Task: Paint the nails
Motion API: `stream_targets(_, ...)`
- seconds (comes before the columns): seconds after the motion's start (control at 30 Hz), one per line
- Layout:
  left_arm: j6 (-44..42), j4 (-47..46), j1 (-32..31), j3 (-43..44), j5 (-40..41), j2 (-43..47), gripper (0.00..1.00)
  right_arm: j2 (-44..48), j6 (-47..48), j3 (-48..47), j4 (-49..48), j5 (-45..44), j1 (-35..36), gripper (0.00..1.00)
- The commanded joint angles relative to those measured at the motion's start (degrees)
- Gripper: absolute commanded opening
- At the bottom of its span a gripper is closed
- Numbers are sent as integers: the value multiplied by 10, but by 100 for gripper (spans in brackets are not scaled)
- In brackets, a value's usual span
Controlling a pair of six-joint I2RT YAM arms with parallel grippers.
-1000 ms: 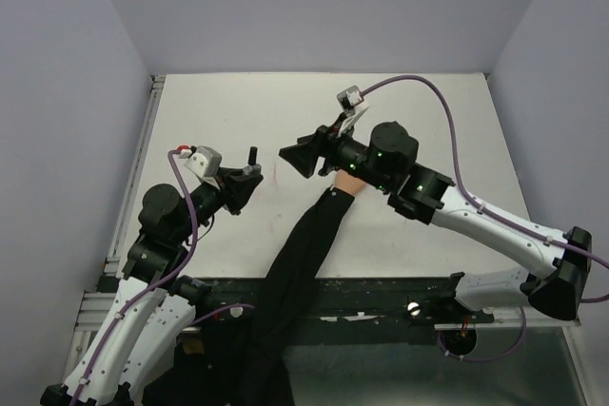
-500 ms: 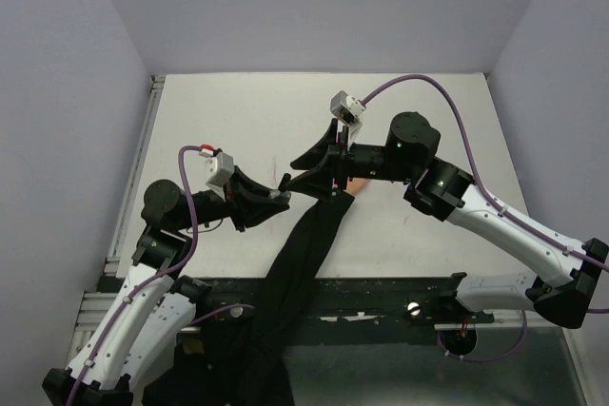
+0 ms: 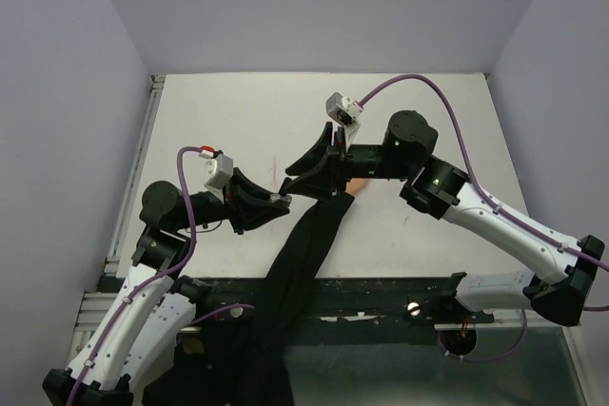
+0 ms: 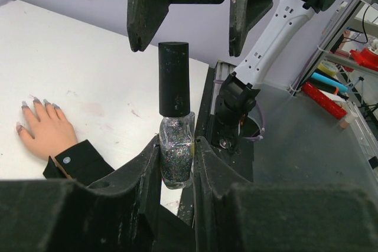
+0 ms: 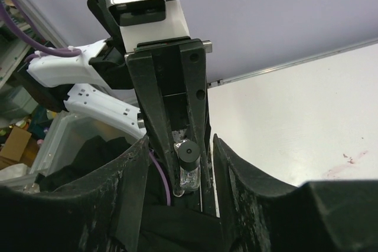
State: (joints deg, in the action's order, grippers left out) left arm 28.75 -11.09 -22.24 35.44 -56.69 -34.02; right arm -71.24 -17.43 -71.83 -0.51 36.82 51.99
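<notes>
- Left wrist view: the nails (image 4: pixel 36 103) are greyish-purple tips on a pale fake hand (image 4: pixel 48 133), which lies flat and palm down on the white table (image 4: pixel 106 69).
- A black sleeve (image 4: pixel 85 163) covers the wrist. In the top view it runs from the hand down over the near table edge, between the 2 arm bases.
- From above, the hand is mostly hidden under the right arm, and only a peach sliver shows.
- A small bottle (image 4: pixel 176 160) of glittery polish with a tall black cap (image 4: pixel 174 78) stands upright. In the left wrist view it is to the right of the hand and well apart from it.
- The left gripper (image 3: pixel 277 201) is clenched on the bottle's glass body, and the cap sticks up clear of its fingers.
- The right gripper (image 3: pixel 297 173) hangs over the bottle. Its 2 fingers are spread, 1 on each side of the cap top with a gap on both sides, and it grasps nothing.
- Right wrist view: the cap is seen end-on between that gripper's own fingers.
</notes>
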Motion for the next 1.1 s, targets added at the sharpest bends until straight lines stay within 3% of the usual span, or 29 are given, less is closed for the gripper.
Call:
stream_targets(0.0, 3, -20, 2, -2, -19, -1, 0, -8, -10, 3, -37, 34, -2, 52)
stream_targets(0.53, 0, -16, 1, -2, -9, 3, 0, -21, -3, 5, -21, 38, -1, 36)
stream_targets(0.83, -12, -1, 2, -3, 28, 14, 0, -30, 3, 1, -1, 32, -2, 1)
stream_targets(1.07, -47, 41, 2, -3, 106, 33, 0, -41, -8, -7, 39, -13, -1, 1)
